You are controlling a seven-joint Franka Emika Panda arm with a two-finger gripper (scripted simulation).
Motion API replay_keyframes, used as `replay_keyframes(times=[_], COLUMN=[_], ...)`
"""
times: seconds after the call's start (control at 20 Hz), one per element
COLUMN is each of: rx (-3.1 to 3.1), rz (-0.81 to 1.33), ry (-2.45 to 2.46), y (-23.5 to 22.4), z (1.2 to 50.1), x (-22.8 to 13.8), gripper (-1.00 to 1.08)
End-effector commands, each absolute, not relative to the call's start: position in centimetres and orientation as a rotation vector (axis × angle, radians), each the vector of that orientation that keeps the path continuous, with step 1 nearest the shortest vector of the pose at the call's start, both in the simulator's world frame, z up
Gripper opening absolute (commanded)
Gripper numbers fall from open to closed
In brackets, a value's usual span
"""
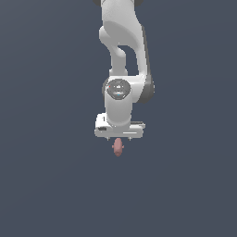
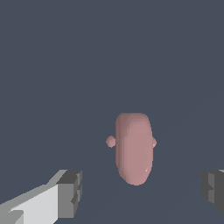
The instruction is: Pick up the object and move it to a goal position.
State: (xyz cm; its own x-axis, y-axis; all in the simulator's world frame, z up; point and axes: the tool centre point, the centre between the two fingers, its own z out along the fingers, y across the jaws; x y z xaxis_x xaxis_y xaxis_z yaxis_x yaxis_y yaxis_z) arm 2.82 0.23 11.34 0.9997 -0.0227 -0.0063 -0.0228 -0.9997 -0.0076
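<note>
Background: plain dark slate-blue tabletop (image 1: 46, 185) fills both views, flat and unmarked.
Arm: 1 white Franka arm (image 1: 122, 60) comes down from the top edge of the exterior view, with dark grey joint bands and a round cap on the wrist joint facing the camera.
Hand: the white hand (image 1: 119, 139) hangs at the arm's lower end, its wide body level across the exterior view; the fingers are hidden under it there.
Fingers: in the wrist view 2 grey fingertips (image 2: 70, 192) stand wide apart, 1 at each side of the picture, with bare surface between them.
Hand state: spread wide, gripping nothing.
Object: the pinkish-brown oval lump (image 2: 134, 148) has 2 small bumps, 1 on each side, and is smooth and matte.
Object place: in the wrist view it sits between the 2 fingertips, touching neither, nearer the middle than either pad.
Object in exterior view: the lump (image 1: 118, 147) shows just below the hand's body, narrower than it, at mid-picture.
</note>
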Motion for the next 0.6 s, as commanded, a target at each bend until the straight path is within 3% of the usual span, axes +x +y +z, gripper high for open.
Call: replay_keyframes(times=[0.0, 0.55], rx=[-3.138, -3.14], rz=[0.003, 0.003], ry=[0.046, 0.053], y=[0.0, -0.2], z=[10.6, 9.1], x=[3.3, 3.5], gripper=[1.0, 1.0])
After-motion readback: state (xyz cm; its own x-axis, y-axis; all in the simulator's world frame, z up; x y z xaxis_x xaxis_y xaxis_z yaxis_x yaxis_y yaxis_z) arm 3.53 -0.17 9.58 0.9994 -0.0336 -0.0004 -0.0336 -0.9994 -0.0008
